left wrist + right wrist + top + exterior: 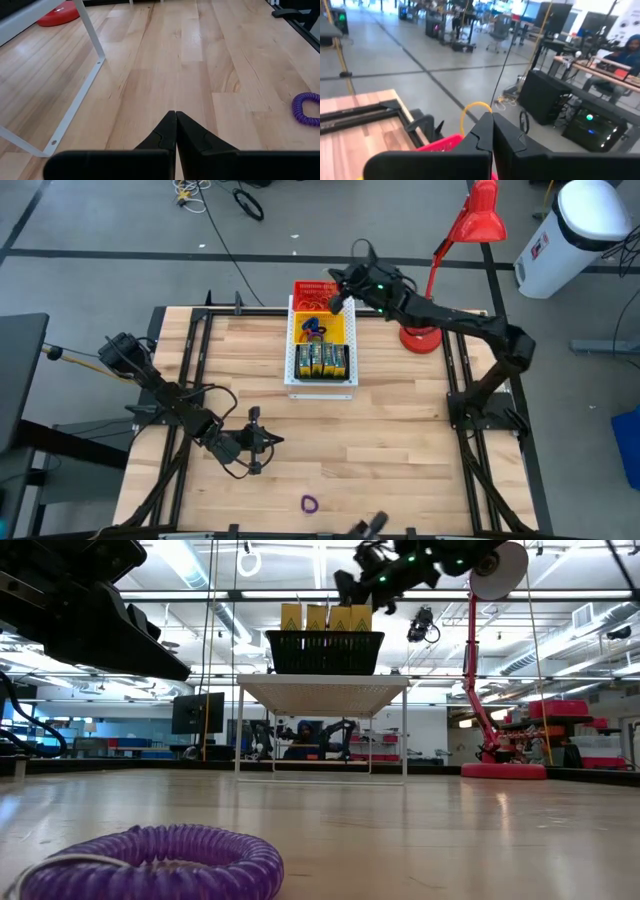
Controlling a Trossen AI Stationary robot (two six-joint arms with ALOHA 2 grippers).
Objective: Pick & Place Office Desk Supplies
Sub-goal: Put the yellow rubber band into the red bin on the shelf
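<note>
A raised white board (322,387) holds a black basket of crayon boxes (322,360), a yellow tray (337,330) with blue loops, and a red tray (308,287). My right gripper (335,302) hovers above the red tray (439,145), shut on a thin yellow-orange rubber band (470,107). A purple coiled loop (309,503) lies on the wood near the front edge. My left gripper (268,442) rests low at the table's left, shut with nothing in it, and the purple loop (306,107) lies ahead of it. My right gripper pinches the rubber band between its two fingertips at one spot of the loop (489,109). The fingers lie nearly level, pointing toward the table's far left. The band is clear of the tray and arcs out to one side of the tips as an open loop.
A red desk lamp (470,230) stands at the far right, its base (420,338) on the wood beside my right arm. The board's thin white legs (85,85) stand on the table. Bare wood stretches between the board and the front edge.
</note>
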